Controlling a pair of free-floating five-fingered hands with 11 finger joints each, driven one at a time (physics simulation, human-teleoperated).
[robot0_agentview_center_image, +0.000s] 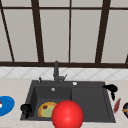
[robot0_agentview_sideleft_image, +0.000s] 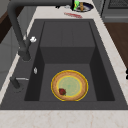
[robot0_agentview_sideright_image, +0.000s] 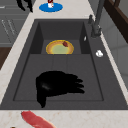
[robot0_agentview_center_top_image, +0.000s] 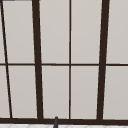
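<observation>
A red ball (robot0_agentview_center_image: 67, 114) is sitting in front of the sink (robot0_agentview_center_image: 90, 100). A blue plate (robot0_agentview_center_image: 5, 105) is lying on the counter at left, a tap (robot0_agentview_center_image: 56, 71) standing behind.

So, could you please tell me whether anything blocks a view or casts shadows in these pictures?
Front view: a large red ball hides part of the yellow round plate. Right side view: the right robot hand is featureless black, casting no visible shadow on the dark grey sink.
</observation>
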